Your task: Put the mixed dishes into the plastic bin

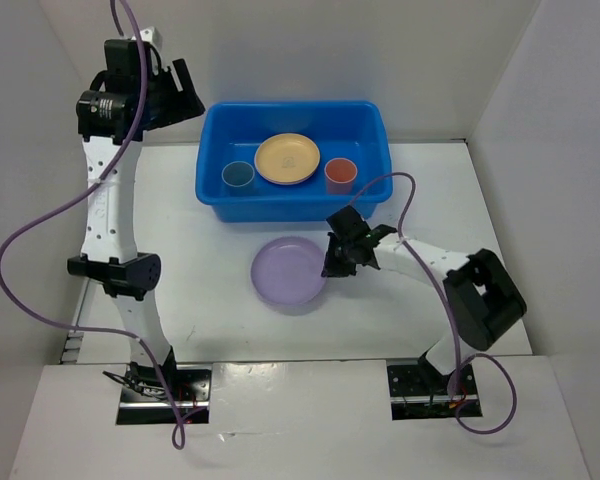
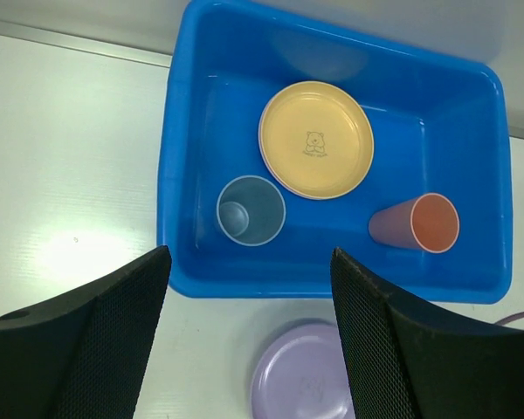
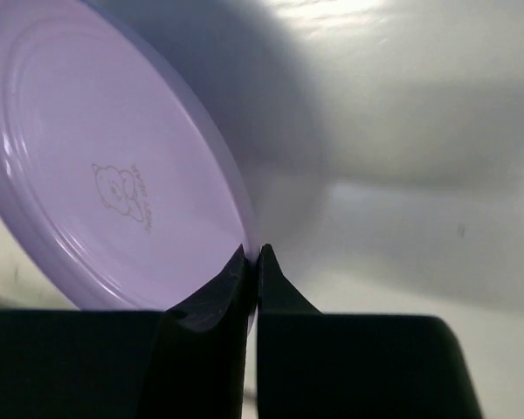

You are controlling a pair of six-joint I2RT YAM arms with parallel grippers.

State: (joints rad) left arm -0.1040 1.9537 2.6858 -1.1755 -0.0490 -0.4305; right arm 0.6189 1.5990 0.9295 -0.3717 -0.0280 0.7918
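The bright-blue plastic bin (image 1: pixel 210 170) (image 2: pixel 179 175) stands at the back of the table and holds a yellow plate (image 1: pixel 287 158) (image 2: pixel 315 140), a blue cup (image 1: pixel 238 176) (image 2: pixel 251 210) and a coral-red cup (image 1: pixel 340 174) (image 2: pixel 417 223). A lilac plate (image 1: pixel 288 270) (image 2: pixel 301 384) (image 3: pixel 96 175) is held just off the table, just in front of the bin. My right gripper (image 1: pixel 332 262) (image 3: pixel 253 262) is shut on the lilac plate's right rim, one finger on each side of it. My left gripper (image 1: pixel 170 95) (image 2: pixel 249 349) hangs open and empty, high up beside the bin's left end.
White walls close in the table on the left, right and back. A purple cable (image 1: pixel 40 240) loops out from the left arm, and another (image 1: pixel 420 220) arcs over the right arm.
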